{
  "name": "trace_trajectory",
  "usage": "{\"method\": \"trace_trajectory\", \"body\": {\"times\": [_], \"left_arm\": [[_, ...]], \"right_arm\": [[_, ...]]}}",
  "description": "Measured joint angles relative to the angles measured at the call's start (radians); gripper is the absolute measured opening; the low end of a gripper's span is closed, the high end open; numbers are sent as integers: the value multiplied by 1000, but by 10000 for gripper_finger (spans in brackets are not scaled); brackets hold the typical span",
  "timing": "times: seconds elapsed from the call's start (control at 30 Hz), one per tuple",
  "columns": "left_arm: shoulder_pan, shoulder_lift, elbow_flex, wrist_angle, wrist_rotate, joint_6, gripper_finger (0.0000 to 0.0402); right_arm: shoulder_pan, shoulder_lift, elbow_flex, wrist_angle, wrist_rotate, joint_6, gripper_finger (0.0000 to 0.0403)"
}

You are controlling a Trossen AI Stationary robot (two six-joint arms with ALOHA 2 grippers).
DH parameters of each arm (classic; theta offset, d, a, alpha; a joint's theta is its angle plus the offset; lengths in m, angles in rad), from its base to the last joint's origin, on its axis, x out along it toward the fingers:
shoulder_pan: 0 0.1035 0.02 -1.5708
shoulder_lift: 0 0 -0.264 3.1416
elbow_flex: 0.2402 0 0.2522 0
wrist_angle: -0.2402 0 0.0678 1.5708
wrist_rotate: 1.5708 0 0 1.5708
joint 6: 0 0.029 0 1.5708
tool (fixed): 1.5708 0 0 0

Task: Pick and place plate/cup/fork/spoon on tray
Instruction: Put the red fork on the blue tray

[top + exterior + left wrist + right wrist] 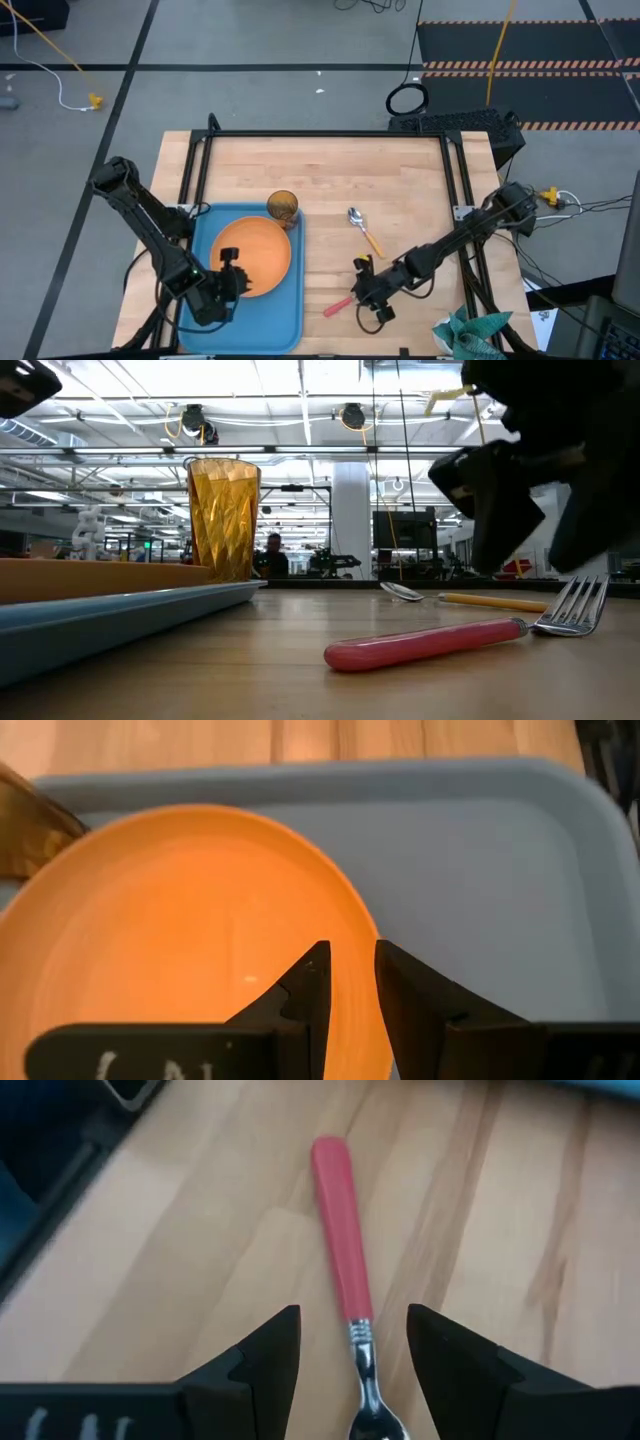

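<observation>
Wooden table, right tool over fork.

The tray lay on the table, toward its left front. The plate sat in the tray, and the cup stood at the tray's far right corner. The fork lay just right of the tray; the spoon lay farther back, beyond the fork.
</observation>
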Motion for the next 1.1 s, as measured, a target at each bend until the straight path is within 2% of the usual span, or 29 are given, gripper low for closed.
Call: {"method": "trace_trajectory", "body": {"times": [0.37,0.77,1.1], "left_arm": [[8,1,0,113,-111,133,85],[51,1,0,129,-120,154,85],[89,1,0,190,-122,223,85]], "right_arm": [[-3,51,-2,-1,2,-35,185],[-3,48,-58,20,9,-43,123],[-3,49,-117,154,29,-22,83]]}}
